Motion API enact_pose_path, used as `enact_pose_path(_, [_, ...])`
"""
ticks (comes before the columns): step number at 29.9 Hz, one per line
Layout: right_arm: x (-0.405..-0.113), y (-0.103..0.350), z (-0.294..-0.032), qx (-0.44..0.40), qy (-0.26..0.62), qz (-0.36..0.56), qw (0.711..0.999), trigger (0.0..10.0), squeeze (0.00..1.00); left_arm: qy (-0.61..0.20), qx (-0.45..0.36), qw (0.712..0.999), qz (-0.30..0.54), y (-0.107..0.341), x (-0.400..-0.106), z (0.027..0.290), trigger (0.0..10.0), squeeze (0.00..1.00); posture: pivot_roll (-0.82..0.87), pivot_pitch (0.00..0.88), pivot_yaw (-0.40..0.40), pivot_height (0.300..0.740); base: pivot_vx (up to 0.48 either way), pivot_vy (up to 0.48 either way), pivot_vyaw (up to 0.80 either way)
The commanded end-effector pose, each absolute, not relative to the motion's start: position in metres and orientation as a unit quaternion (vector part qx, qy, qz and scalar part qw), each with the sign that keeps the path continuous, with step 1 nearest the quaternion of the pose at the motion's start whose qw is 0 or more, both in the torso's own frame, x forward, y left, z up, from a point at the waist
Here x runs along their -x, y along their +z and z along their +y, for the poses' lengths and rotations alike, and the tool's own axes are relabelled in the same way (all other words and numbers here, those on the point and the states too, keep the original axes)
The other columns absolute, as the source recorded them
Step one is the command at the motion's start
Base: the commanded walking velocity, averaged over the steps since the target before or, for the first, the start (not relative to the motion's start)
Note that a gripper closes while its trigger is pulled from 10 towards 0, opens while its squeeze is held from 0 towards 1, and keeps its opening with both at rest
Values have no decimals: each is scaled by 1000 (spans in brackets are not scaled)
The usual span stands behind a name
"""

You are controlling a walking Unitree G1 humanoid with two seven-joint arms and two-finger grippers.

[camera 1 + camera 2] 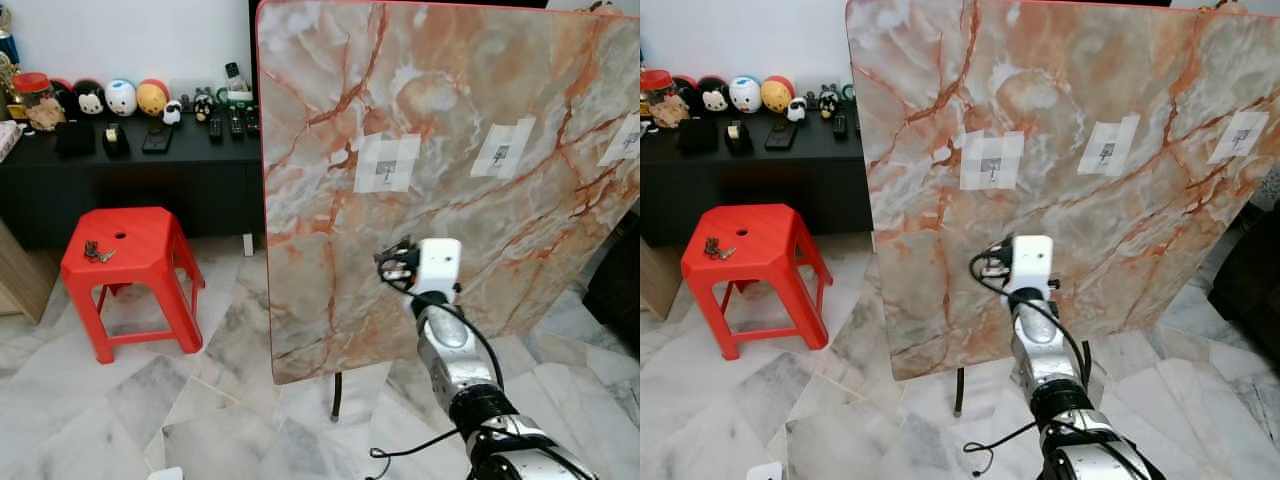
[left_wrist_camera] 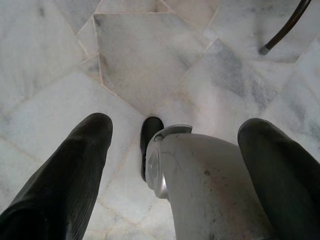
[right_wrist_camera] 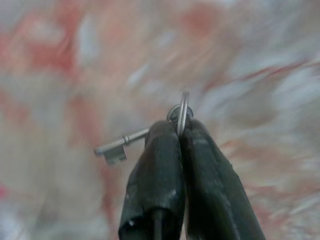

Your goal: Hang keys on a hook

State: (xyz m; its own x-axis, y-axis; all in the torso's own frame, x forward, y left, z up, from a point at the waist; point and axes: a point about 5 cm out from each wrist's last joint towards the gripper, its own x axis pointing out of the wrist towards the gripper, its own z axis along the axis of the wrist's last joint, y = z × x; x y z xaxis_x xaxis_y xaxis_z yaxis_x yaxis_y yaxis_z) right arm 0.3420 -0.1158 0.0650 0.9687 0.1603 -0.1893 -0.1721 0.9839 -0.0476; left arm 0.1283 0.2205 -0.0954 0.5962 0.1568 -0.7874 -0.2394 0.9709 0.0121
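Keys (image 3: 120,144), thin metal, in right claw (image 3: 180,131), against marbled board (image 1: 450,150).

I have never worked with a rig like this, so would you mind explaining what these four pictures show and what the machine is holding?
This is a walking humanoid robot with two silver arms, each ending in two long black fingers. The two wide pictures come from a stereo camera on its head, looking forward and down. They show its right gripper raised in front of an upright marble-patterned board, which carries three small hooks on white taped squares; the nearest hook is just above the gripper. To the left, a red stool holds another bunch of keys. The other two pictures come from cameras on the wrists. The right wrist view shows the fingers pinched shut on a key ring with a key sticking out sideways. The left wrist view shows the left gripper, fingers apart, hanging over the floor.
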Motion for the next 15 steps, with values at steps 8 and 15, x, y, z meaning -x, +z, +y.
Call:
enact_pose_path(8, [-312, 19, -134, 27, 65, 187, 980, 10000, 0, 101, 41, 886, 450, -98, -123, 218, 10000, 0, 22, 0, -121, 740, 0, 0, 0])
enact_pose_path(15, [-276, -23, -159, -51, -3, 301, 952, 10000, 0, 101, 39, 886, 451, -98, -122, 218, 10000, 0, 25, 0, -122, 740, 0, 0, 0])
